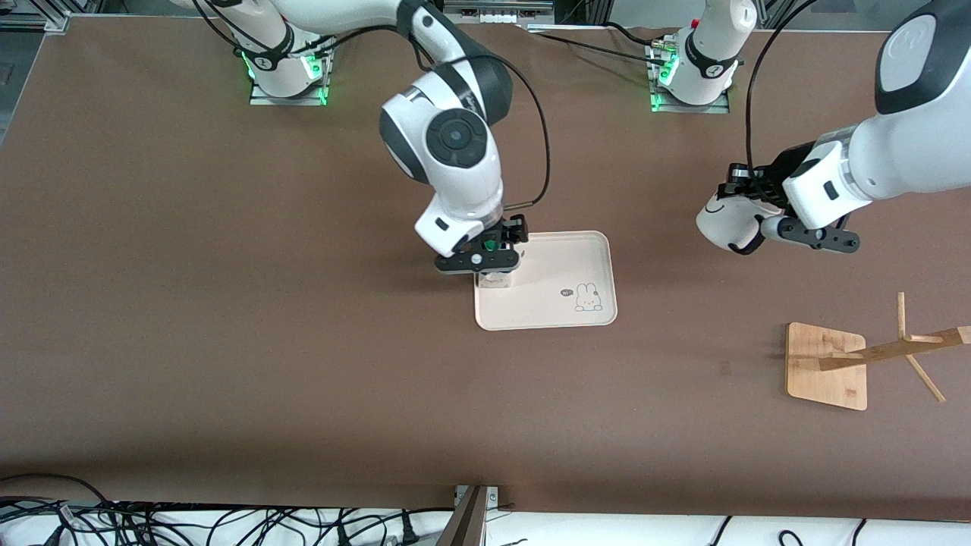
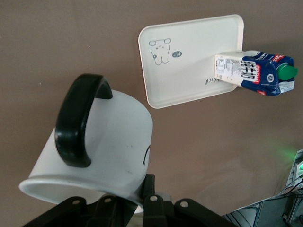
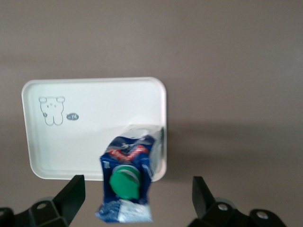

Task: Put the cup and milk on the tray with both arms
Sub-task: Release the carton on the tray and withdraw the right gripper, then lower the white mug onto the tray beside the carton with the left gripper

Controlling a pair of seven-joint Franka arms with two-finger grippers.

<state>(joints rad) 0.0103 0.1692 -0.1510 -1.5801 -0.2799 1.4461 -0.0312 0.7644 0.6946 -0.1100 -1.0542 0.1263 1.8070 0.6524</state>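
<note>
Nearest your camera sits a wooden rack (image 1: pixel 827 365), its flat base on the table toward the left arm's end, with a slanted post and pegs sticking out.

Farther from the camera, around the middle of the table, you have the tray (image 1: pixel 565 262), cream with a little bunny drawn near one corner. You can see the milk (image 3: pixel 127 182) standing upright on the tray at its edge toward the right arm's end, green cap up.

Your right gripper (image 1: pixel 485 258) hangs directly over the milk. Its fingers (image 3: pixel 71 194) are spread wide, one on each side of the carton, and neither one touches it in the right wrist view.

Your left gripper (image 1: pixel 747 189) is up in the air over bare table toward the left arm's end, well apart from the tray. Its fingers are pressed together, pinching the rim of the cup (image 2: pixel 99 146). You see the cup tipped on its side in that grip, black handle facing the wrist camera, off the tray.
</note>
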